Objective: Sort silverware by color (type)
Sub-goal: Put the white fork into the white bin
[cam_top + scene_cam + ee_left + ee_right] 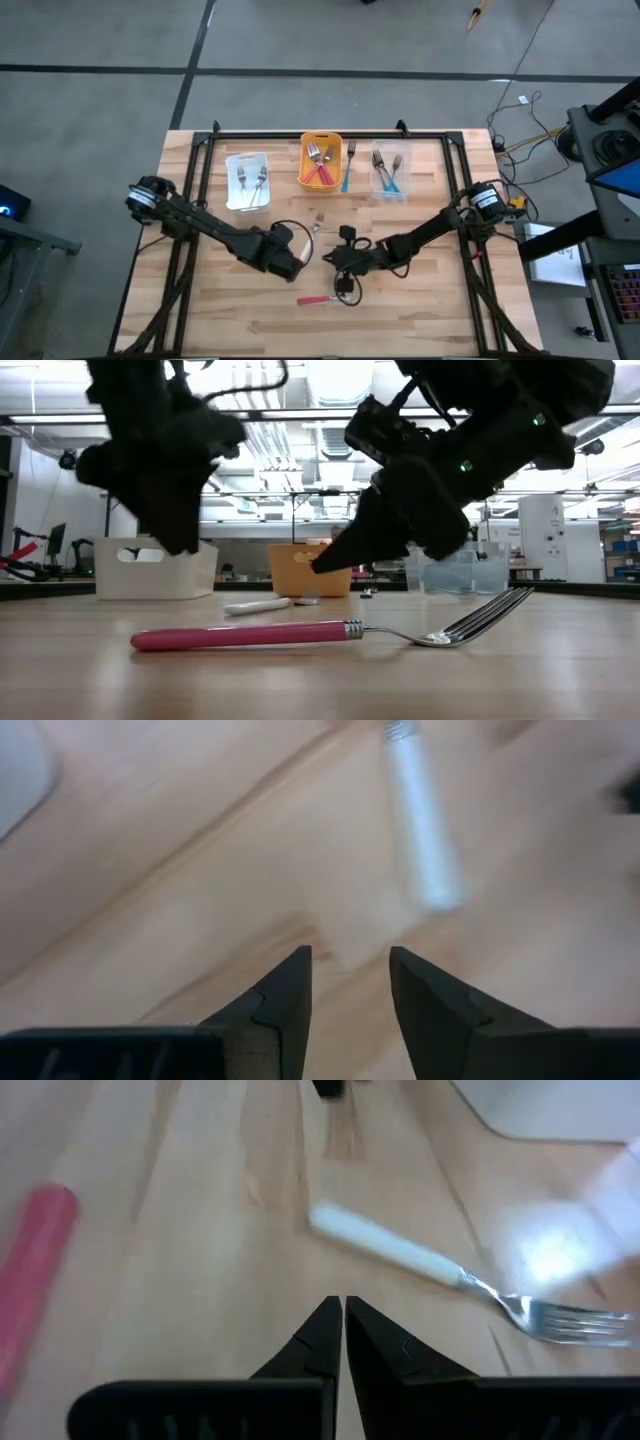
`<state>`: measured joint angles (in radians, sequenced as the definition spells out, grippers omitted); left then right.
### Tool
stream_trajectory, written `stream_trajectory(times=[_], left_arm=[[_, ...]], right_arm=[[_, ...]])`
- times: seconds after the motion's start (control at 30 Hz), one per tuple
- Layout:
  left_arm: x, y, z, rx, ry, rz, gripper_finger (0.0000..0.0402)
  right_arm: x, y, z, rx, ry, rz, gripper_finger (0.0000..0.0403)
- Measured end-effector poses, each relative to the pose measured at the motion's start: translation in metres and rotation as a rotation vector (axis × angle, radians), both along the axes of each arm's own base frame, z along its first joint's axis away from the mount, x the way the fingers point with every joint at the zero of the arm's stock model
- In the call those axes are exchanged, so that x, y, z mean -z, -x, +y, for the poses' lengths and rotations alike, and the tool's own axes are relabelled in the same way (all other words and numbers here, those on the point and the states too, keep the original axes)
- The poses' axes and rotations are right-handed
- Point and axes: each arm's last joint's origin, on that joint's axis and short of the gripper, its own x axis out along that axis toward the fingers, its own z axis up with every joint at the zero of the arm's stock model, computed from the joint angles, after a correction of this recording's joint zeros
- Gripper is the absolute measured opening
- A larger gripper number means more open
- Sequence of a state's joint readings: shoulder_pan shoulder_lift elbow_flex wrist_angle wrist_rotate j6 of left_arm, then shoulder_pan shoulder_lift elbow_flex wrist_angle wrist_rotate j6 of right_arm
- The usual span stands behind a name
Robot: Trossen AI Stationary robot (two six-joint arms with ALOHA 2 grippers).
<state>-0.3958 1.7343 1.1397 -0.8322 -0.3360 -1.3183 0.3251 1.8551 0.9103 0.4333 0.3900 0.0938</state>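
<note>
A white-handled fork [318, 222] lies flat on the wooden table's middle, also in the right wrist view [400, 1252] and the low view [256, 605]. A red-handled fork [315, 298] lies nearer the front edge [250, 635]. My left gripper [302, 254] hangs open above the table just left of the white fork, whose handle [425, 830] shows ahead of its fingers [350, 970]. My right gripper [343, 1320] is shut and holds nothing, its tips [322, 565] above the table between the two forks.
Three bins stand in a row at the back, each with forks inside: a white bin [247, 180], an orange bin [321, 160] and a clear bin [390, 172]. A teal-handled fork [347, 168] lies between the orange and clear bins. A black frame [330, 133] borders the table.
</note>
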Motion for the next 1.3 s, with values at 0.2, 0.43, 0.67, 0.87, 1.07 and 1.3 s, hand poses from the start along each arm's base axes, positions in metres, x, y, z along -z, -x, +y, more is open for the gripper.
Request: stream_trajectory(times=[0.2, 0.43, 0.67, 0.87, 1.07, 1.3], left_arm=[[-0.011, -0.017, -0.009, 0.084, -0.025, -0.042, 0.0116], [-0.015, -0.028, 0.005, 0.147, -0.05, -0.021, 0.0116], [-0.014, -0.035, 0.018, 0.332, -0.089, 0.015, 0.0116], [-0.009, -0.043, 0.016, 0.564, -0.161, -0.04, 0.0116], [-0.008, -0.049, 0.025, 0.621, -0.199, -0.066, 0.0119], [0.004, -0.052, 0.043, 0.64, -0.237, -0.099, 0.0156]], right_arm=[[-0.01, 0.008, -0.006, 0.081, 0.157, 0.115, 0.0011], [-0.038, 0.028, -0.017, 0.176, 0.238, 0.173, 0.0011], [-0.078, 0.051, -0.026, 0.213, 0.259, 0.124, 0.0011], [-0.103, 0.077, -0.035, 0.208, 0.241, 0.041, 0.0011], [-0.114, 0.105, -0.044, 0.205, 0.233, -0.009, 0.0011], [-0.119, 0.125, -0.058, 0.21, 0.253, -0.103, 0.0011]])
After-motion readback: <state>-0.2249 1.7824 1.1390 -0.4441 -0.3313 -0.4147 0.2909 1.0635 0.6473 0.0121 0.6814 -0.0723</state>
